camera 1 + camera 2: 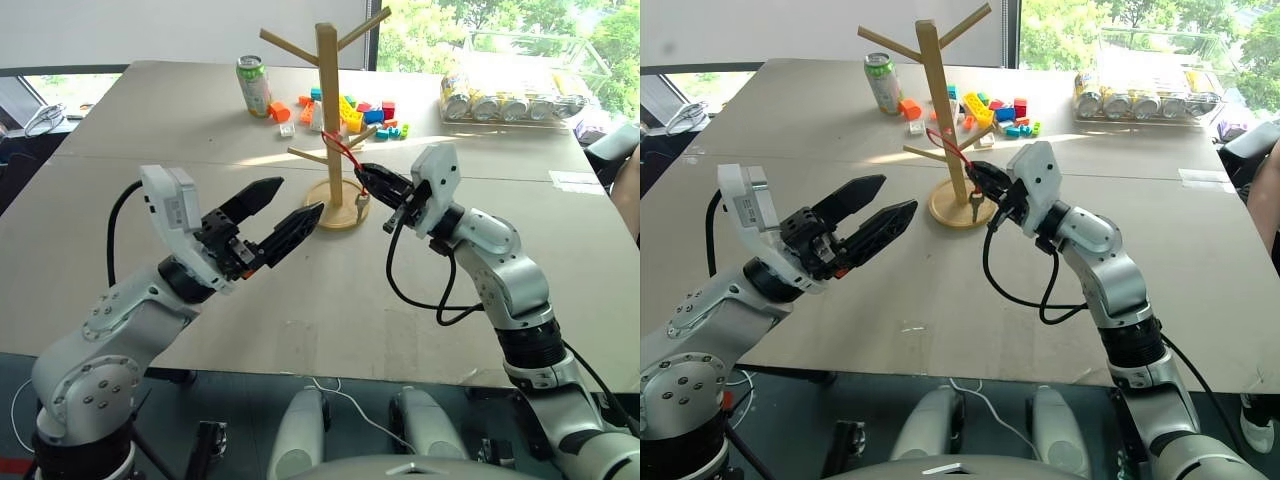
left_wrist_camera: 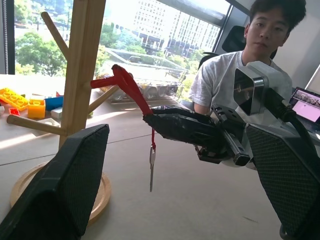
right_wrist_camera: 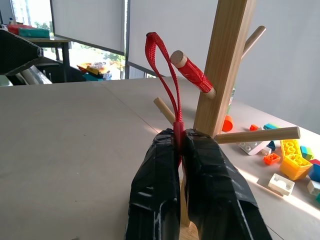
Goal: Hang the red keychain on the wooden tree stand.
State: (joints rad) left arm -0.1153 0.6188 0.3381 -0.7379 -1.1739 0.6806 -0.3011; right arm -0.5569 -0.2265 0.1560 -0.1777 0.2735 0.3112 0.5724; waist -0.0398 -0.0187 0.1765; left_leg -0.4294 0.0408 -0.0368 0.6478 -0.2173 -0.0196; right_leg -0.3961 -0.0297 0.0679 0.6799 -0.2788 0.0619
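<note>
My right gripper [image 3: 181, 145] has fingers wrapped in glossy, wrinkled black tape, and they pinch the red keychain [image 3: 162, 75], a woven cloth cord with a dull silver metal key. Just beside it stands the wooden tree stand [image 1: 328, 110]: pale, smooth, matt wood. My left gripper's pads [image 2: 75, 170] look finely textured, matt black.

A green can [image 1: 253, 85] is standing beside scattered toy blocks [image 1: 350, 112]; what looks like a tray of cans [image 1: 512, 105] is sitting far right.
</note>
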